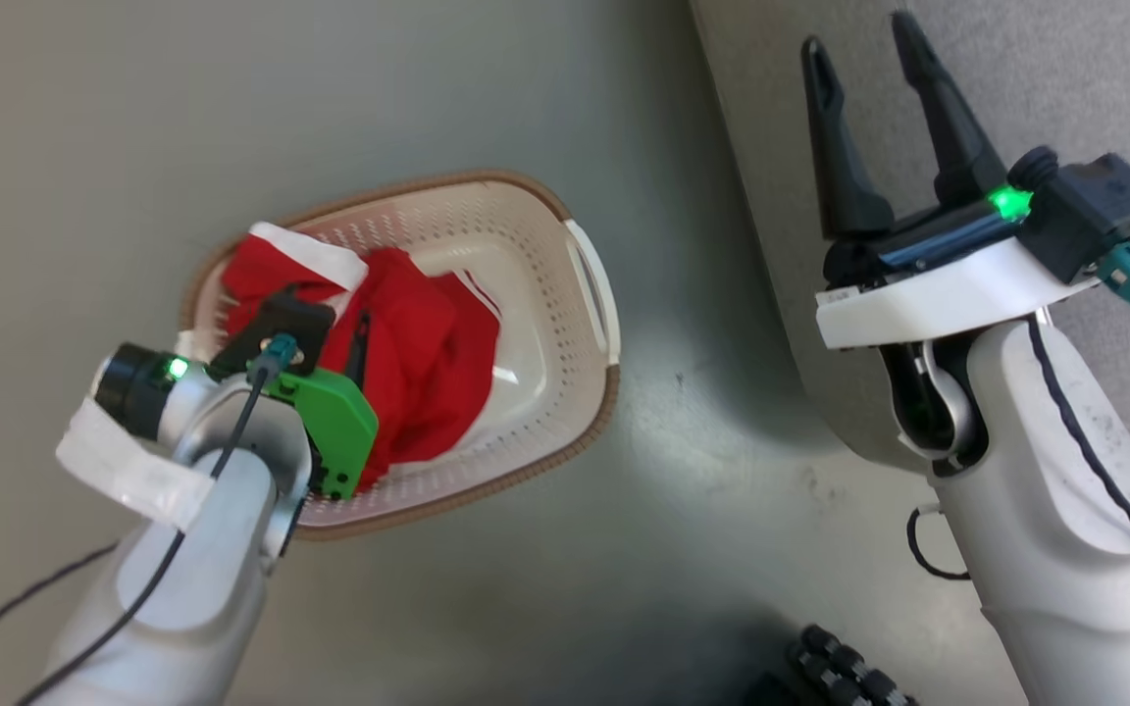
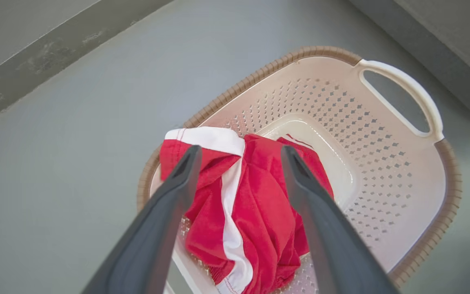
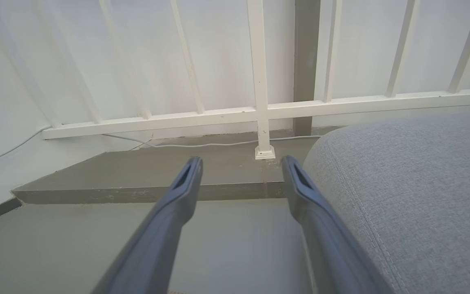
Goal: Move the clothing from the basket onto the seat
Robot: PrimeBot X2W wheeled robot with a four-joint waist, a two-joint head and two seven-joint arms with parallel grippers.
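Clothing (image 2: 259,204) bunched in basket (image 2: 402,171), soft, light, floppy; my left hand (image 2: 239,154) open over it; I'd pinch the thick red fold near white stripe (image 2: 230,212); my right hand (image 1: 859,34) open by seat (image 1: 1065,78).

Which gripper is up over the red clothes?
The left gripper, open and aimed at the clothing in the basket. The right gripper is off by the grey seat.
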